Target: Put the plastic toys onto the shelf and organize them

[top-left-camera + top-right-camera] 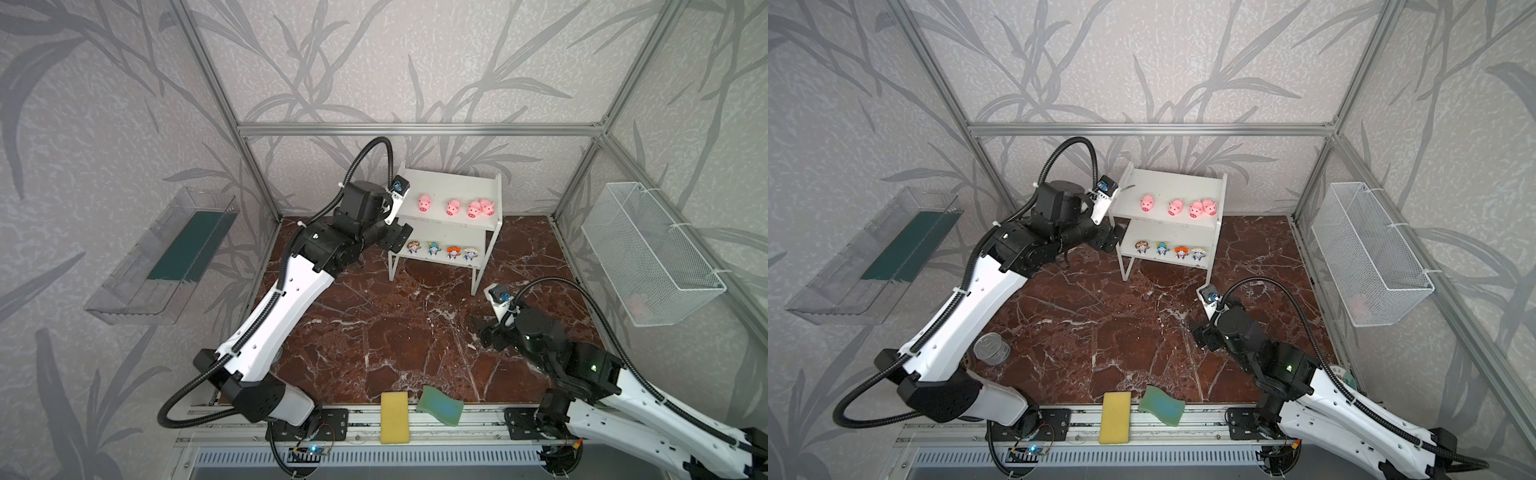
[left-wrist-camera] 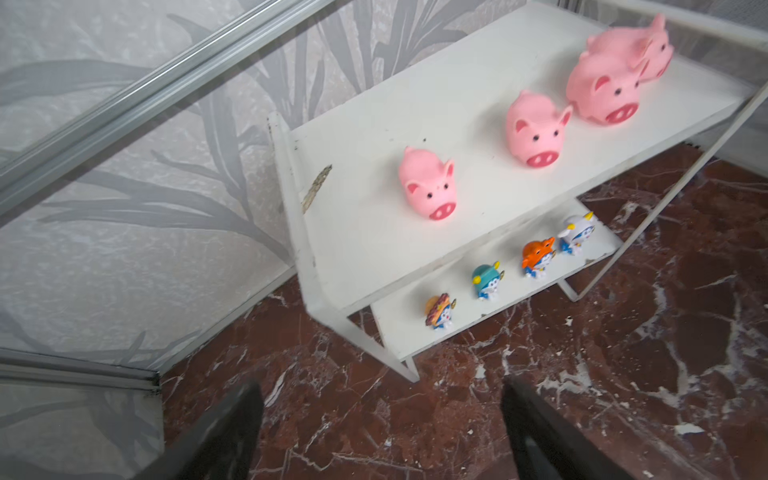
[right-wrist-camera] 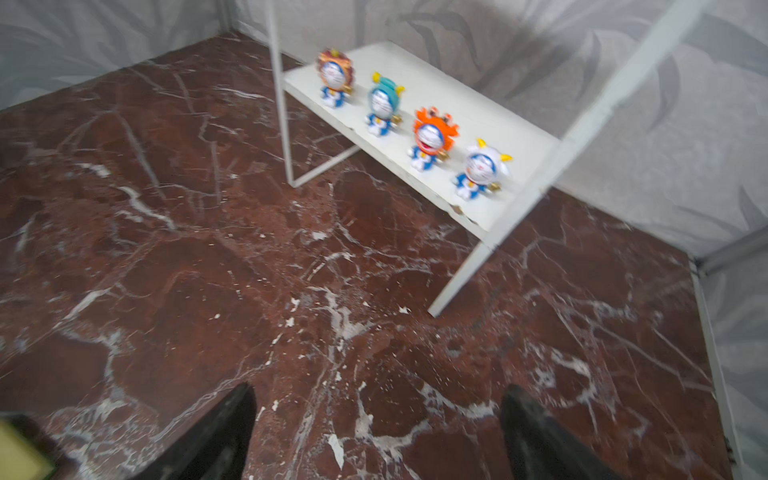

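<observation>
The white shelf (image 1: pixel 449 183) stands at the back against the wall. Several pink pigs (image 1: pixel 454 207) sit in a row on its upper board, the two rightmost touching. Several small cartoon figurines (image 1: pixel 434 248) stand in a row on the lower board. In the left wrist view the pigs (image 2: pixel 430 185) and figurines (image 2: pixel 486 280) lie beyond my left gripper (image 2: pixel 380 399), which is open and empty above the marble floor. In a top view the left gripper (image 1: pixel 402 236) hangs just left of the shelf's lower tier. My right gripper (image 1: pixel 482 330) is open and empty over the floor, in front of the shelf's right leg; the figurines (image 3: pixel 434 133) show ahead of it.
A yellow sponge (image 1: pixel 394 417) and a green sponge (image 1: pixel 440 405) lie at the front edge on the rail. A clear tray (image 1: pixel 166 253) hangs on the left wall, a wire mesh basket (image 1: pixel 648 253) on the right wall. A metal can (image 1: pixel 992 349) stands by the left arm.
</observation>
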Controlling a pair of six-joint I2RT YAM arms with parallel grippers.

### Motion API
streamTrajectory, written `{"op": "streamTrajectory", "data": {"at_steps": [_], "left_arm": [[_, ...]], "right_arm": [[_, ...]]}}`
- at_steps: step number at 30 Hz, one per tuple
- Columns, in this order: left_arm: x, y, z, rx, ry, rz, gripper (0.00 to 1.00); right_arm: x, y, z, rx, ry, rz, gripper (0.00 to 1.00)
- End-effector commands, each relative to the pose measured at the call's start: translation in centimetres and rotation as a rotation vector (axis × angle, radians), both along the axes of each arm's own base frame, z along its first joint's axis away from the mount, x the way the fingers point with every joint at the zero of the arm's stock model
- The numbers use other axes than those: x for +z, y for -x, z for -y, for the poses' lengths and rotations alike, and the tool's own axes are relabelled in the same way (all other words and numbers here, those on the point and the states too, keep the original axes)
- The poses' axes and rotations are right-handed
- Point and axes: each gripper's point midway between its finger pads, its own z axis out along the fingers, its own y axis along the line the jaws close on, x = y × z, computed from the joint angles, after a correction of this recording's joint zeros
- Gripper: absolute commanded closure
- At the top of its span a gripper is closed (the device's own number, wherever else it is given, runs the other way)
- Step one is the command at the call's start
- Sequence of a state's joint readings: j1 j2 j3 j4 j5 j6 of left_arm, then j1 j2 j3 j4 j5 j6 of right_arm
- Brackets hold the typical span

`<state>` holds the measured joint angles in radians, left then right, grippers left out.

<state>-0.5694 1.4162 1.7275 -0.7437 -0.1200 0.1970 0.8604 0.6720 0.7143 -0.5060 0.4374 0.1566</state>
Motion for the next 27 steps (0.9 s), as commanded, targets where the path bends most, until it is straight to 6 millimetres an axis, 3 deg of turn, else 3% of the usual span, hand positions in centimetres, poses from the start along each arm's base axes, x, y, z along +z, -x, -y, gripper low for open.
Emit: {"op": "streamTrajectory", "data": {"at_steps": [1, 5, 8, 13, 16, 19, 23, 27], "left_arm": [[0.6, 0.2, -4.2, 0.137, 0.057, 0.094, 0.01], [-3.5, 1.0, -8.6, 0.273, 0.072, 0.102, 0.01], [-6.9, 1.0, -11.4, 0.383, 0.068, 0.107, 0.01], [-11.2, 0.4, -15.7, 0.596, 0.032, 0.158, 0.01], [-14.0, -0.6, -17.2, 0.661, -0.011, 0.151, 0.0], [-18.1, -1.5, -19.7, 0.797, -0.014, 0.111, 0.0], [-22.3, -1.8, -20.7, 0.85, -0.063, 0.113, 0.0], [-24.0, -2.0, -20.9, 0.846, -0.079, 0.162, 0.0]], "right_arm": [[-2.9, -0.5, 4.2, -0.228, -0.079, -0.121, 0.06], [-5.8, -1.2, 7.1, -0.364, -0.147, -0.205, 0.02], [-6.7, -2.4, 9.3, -0.463, -0.173, -0.22, 0.01], [-7.4, -5.3, 10.7, -0.509, -0.146, -0.183, 0.01], [-8.0, -7.9, 11.1, -0.512, -0.057, -0.127, 0.01], [-8.6, -10.8, 11.4, -0.506, 0.007, -0.095, 0.01], [-10.1, -14.4, 12.7, -0.541, -0.011, -0.054, 0.01], [-10.6, -17.7, 12.4, -0.496, -0.024, -0.001, 0.01]]}}
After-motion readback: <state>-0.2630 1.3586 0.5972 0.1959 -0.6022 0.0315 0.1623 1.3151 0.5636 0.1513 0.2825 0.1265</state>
